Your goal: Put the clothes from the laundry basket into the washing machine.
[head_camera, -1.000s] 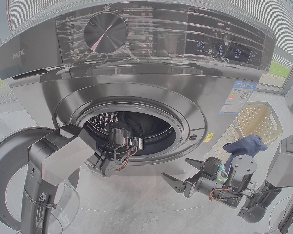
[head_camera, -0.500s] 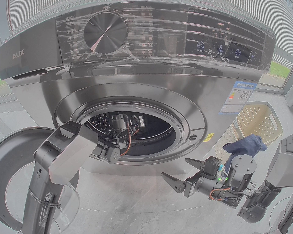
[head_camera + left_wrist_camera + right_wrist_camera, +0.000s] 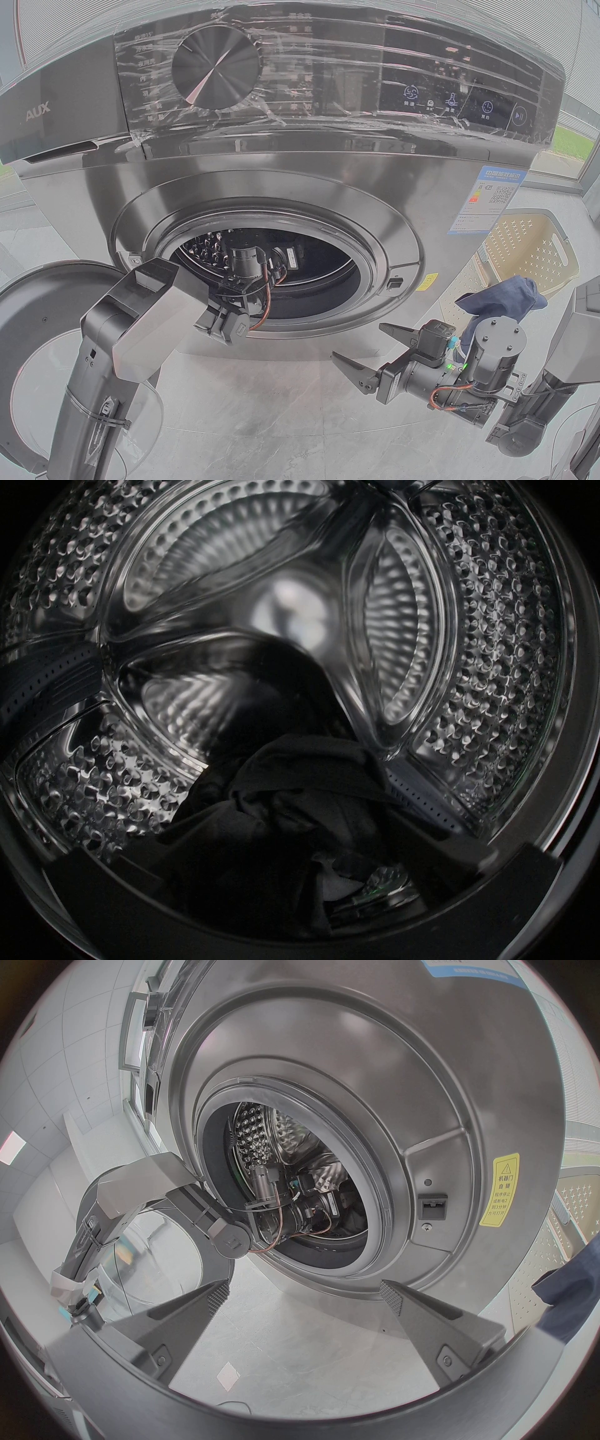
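Clothes (image 3: pixel 281 817): dark heap low in drum (image 3: pixel 475 636); blue garment (image 3: pixel 500 300) waits in basket (image 3: pixel 537 244). Right claw (image 3: pixel 357 344) splayed, empty. Left claw (image 3: pixel 282 257) inside the doorway, opening, empty; best drawn straight out, snagging no cloth.

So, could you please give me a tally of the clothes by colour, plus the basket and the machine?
Dark heap of clothes, in the drum: 1 (pieces in it cannot be told apart)
Blue garment, by the basket: 1
Laundry basket, beige: 1
Washing machine, grey, door open: 1
Total: 4
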`<state>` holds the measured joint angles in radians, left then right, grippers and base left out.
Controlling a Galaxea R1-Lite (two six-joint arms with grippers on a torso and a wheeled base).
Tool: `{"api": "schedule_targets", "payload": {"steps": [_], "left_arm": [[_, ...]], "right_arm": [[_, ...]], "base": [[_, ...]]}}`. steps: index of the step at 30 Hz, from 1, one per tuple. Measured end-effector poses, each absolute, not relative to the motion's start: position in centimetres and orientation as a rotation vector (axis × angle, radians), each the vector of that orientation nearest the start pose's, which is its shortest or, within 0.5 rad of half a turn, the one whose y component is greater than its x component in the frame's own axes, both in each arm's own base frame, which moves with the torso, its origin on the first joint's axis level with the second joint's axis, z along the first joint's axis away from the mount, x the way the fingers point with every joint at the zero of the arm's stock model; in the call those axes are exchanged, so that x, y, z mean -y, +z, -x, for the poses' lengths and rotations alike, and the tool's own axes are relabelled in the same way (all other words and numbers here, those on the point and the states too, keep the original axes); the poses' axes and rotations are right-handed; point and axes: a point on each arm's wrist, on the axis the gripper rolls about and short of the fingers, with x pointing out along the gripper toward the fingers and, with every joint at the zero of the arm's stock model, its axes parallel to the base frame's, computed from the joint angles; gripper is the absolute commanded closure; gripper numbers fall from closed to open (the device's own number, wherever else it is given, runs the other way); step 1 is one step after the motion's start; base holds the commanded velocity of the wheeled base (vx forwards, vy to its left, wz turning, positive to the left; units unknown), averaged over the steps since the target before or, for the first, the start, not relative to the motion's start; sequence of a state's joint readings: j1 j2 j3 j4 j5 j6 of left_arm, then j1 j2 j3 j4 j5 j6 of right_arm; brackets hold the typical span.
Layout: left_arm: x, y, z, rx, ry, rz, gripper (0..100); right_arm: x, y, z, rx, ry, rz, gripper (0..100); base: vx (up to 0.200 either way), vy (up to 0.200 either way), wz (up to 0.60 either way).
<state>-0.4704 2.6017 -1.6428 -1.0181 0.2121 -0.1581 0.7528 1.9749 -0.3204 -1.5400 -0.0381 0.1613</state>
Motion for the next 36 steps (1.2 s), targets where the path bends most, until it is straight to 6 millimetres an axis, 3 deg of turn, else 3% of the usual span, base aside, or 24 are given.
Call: {"api": "schedule_targets", "payload": {"steps": [10,17,23,36], "left_arm": [[22.8,4.9,-44.7,-0.065,-0.274,0.122,0],[23.0,6.9,-42.7,-0.064,-0.3,0.113,0],[23.2,7.9,-39.9,-0.103,-0.329,0.075,0],[22.6,6.9,-32.2,-0.157,-0.411,0.014,0]], "right_arm": [[-19.1,8.4,-20.5,-0.165,0.702,-0.109,0],[-19.1,8.4,-20.5,-0.164,0.702,-0.11,0],[-19.0,8.4,-20.5,-0.164,0.701,-0.11,0],[-18.7,8.5,-20.3,-0.168,0.701,-0.109,0]], "base": [[0.0,0.0,0.0],[0.0,0.0,0.0],[0.0,0.0,0.0],[0.0,0.0,0.0]]}}
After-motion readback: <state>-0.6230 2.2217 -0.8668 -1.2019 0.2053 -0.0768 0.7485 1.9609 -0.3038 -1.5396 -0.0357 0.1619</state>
